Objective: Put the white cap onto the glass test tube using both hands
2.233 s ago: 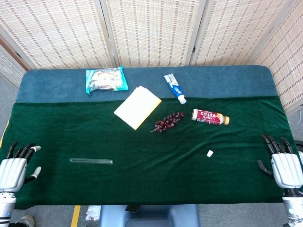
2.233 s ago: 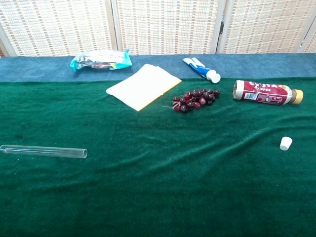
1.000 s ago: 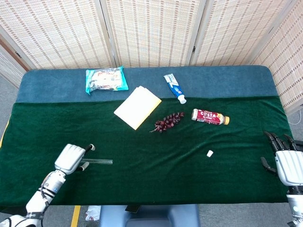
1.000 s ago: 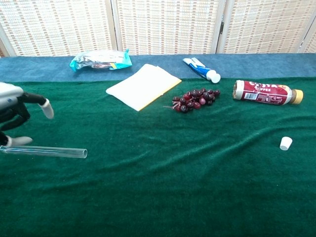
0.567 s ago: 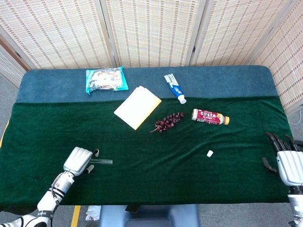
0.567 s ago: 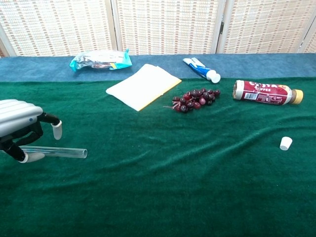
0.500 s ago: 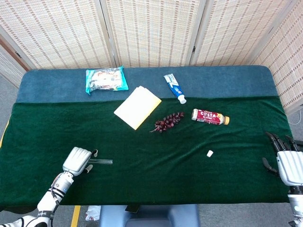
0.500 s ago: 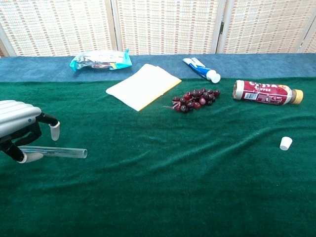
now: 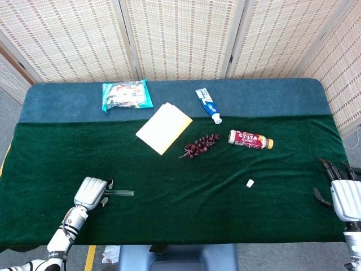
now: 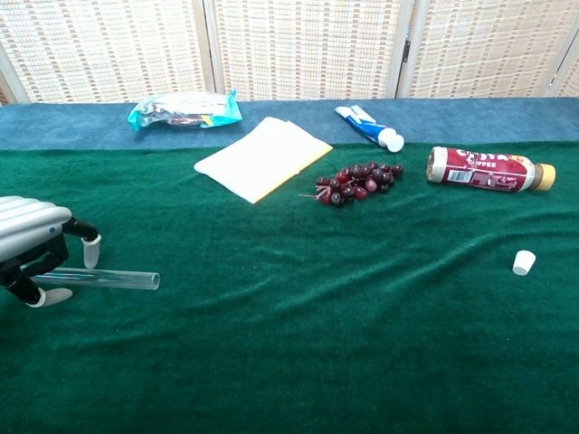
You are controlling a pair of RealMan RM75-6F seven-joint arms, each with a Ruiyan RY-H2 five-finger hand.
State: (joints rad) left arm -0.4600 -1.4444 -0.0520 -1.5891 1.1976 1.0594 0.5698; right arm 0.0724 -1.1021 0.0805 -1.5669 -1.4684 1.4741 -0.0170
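A green cloth (image 9: 186,214) covers the table. The left hand (image 10: 32,240) sits over the lying glass test tube (image 10: 118,278), fingers curled around its left end. The right hand (image 9: 345,197) hovers at the right edge, fingers spread. The white cap (image 10: 523,263) lies near it.

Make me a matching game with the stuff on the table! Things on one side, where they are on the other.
Things:
1. test tube
2. white cap
3. grapes
4. toothpaste

Places:
A. on the blue strip at the back
B. under the left robot hand
C. alone near the table's right side
D. beside the yellow notepad

Pairs: 1-B, 2-C, 3-D, 4-A
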